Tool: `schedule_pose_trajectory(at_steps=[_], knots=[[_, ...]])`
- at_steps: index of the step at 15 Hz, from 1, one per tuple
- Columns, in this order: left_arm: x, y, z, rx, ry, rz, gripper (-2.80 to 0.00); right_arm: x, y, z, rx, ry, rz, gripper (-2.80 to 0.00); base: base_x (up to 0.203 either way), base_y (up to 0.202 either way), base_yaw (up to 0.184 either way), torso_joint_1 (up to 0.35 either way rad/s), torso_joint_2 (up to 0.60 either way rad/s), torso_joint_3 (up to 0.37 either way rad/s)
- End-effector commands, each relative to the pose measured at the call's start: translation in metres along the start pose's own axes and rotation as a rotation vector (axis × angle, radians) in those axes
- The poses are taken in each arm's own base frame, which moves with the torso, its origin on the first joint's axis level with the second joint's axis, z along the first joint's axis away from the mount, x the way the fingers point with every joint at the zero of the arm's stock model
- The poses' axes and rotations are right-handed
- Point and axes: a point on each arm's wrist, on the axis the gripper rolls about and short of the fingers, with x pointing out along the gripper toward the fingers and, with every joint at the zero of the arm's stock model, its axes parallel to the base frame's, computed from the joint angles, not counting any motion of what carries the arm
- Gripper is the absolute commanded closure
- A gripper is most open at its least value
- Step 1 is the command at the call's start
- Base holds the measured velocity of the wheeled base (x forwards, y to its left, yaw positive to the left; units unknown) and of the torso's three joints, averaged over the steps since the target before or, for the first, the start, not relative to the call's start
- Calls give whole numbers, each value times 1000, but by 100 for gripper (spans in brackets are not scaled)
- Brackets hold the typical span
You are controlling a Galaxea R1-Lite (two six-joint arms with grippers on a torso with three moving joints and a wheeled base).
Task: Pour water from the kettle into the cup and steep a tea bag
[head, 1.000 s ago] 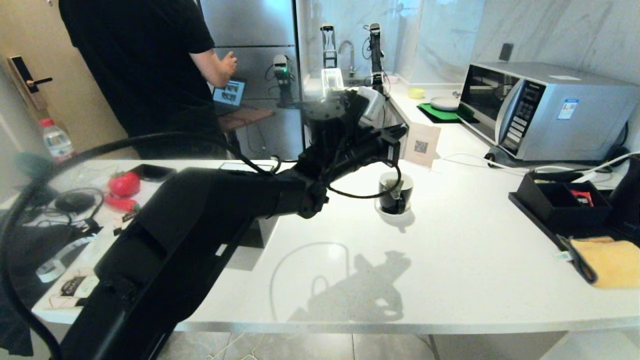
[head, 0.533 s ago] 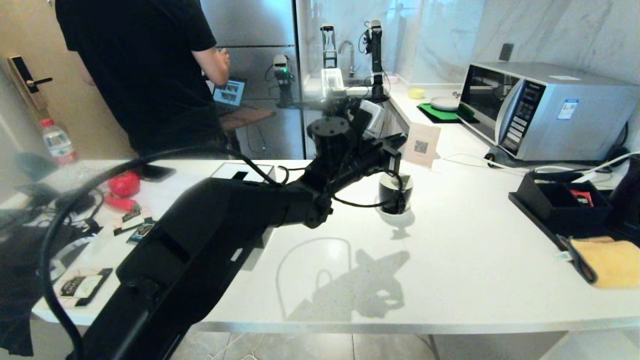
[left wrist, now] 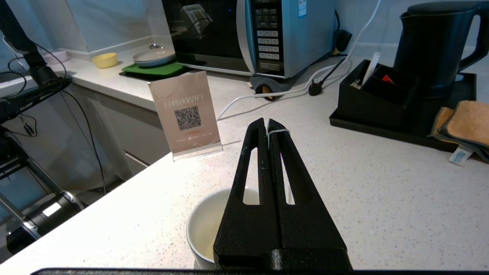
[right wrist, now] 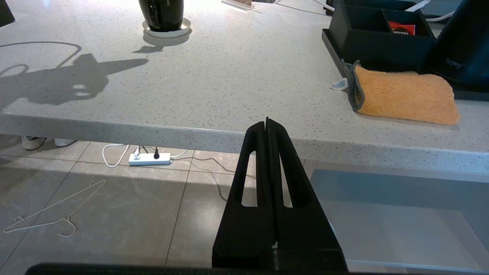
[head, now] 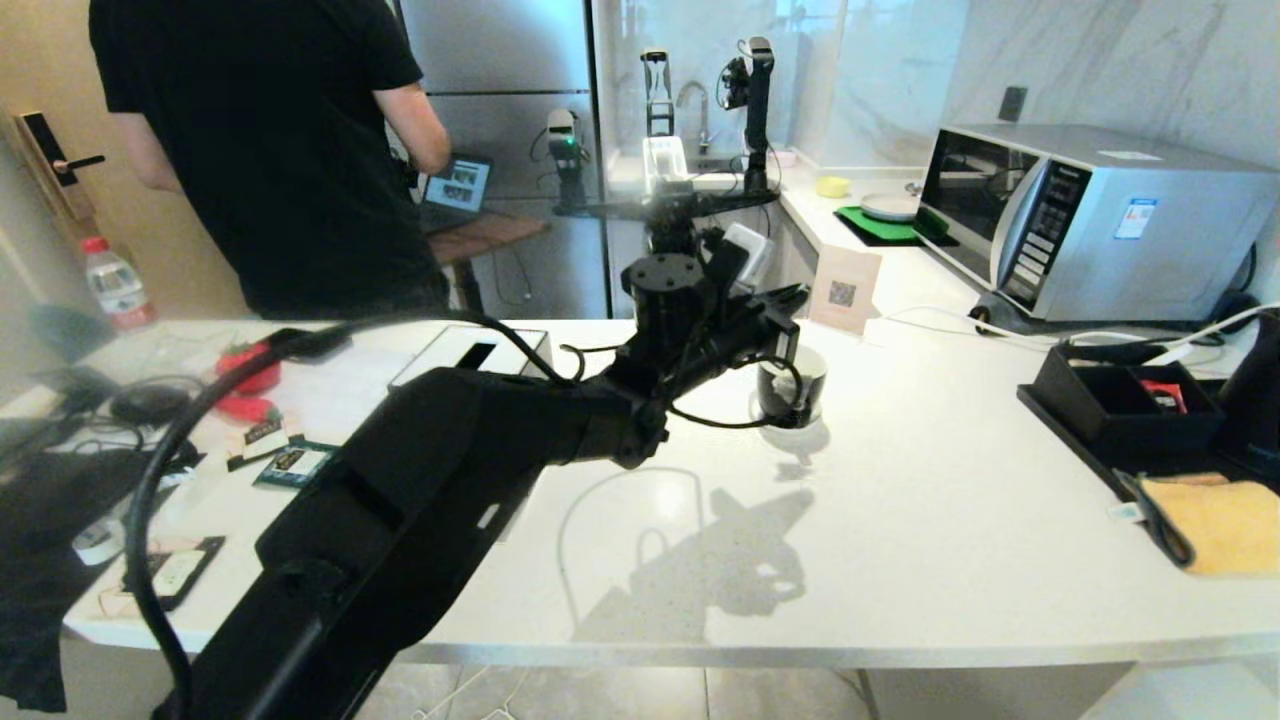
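My left gripper (left wrist: 266, 122) (head: 790, 303) hovers just above the cup (head: 792, 385) (left wrist: 204, 225), shut on the thin white string (left wrist: 277, 131) of the tea bag. The string loops over one fingertip; the bag itself is hidden under the fingers. The cup is glossy black with a white inside and stands on a small white saucer (right wrist: 167, 29) mid-counter. I cannot make out water in it. The matte black kettle (left wrist: 435, 46) (head: 1262, 390) stands on a black tray at the far right. My right gripper (right wrist: 267, 122) is shut and empty, parked just above counter height near the front edge.
A QR-code sign (head: 845, 290) stands right behind the cup. A black organiser box (head: 1120, 400) and an orange cloth (head: 1215, 525) lie beside the kettle, a microwave (head: 1090, 220) behind. Tissue box (head: 470, 355), sachets (head: 290, 465) and cables clutter the left. A person (head: 280, 150) stands behind the counter.
My left arm's elbow has swung forward and the wrist has dipped a little over the cup, still shut on the string. The person has stepped to the left.
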Motion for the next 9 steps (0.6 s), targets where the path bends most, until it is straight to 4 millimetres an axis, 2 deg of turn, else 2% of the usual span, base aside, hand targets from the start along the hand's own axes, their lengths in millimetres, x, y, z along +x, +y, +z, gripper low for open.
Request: schedule_pose_trajectory(at_steps=[1,9], knots=[[0,0,-4,2,-11,0,0,0,0,0,-1,1,2,0,0,0,0,0,0,0],[0,2,-2,4,-16,5,0,0,0,0,-1,1,0,0,0,0,0,0,0,0]])
